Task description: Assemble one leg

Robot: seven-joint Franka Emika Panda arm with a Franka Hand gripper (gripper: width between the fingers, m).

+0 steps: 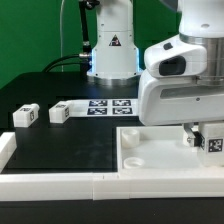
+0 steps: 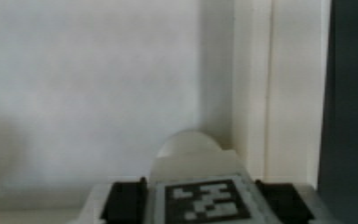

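Observation:
My gripper (image 1: 209, 141) is shut on a leg (image 1: 213, 143), a small white block with a black-and-white tag. It holds it just over the right side of the white tray-like tabletop (image 1: 150, 160). In the wrist view the leg (image 2: 201, 192) sits between my two dark fingers (image 2: 126, 200), tag face toward the camera, with the tabletop's white surface (image 2: 105, 90) and a raised rim (image 2: 250, 80) close behind it. Two more legs (image 1: 24, 116) (image 1: 58, 113) lie on the black table at the exterior view's left.
The marker board (image 1: 105, 105) lies on the table behind the tabletop, before the arm's base (image 1: 112, 50). A white rail (image 1: 50, 182) runs along the table's front edge. A white bracket (image 1: 5, 148) sits at the exterior view's left edge.

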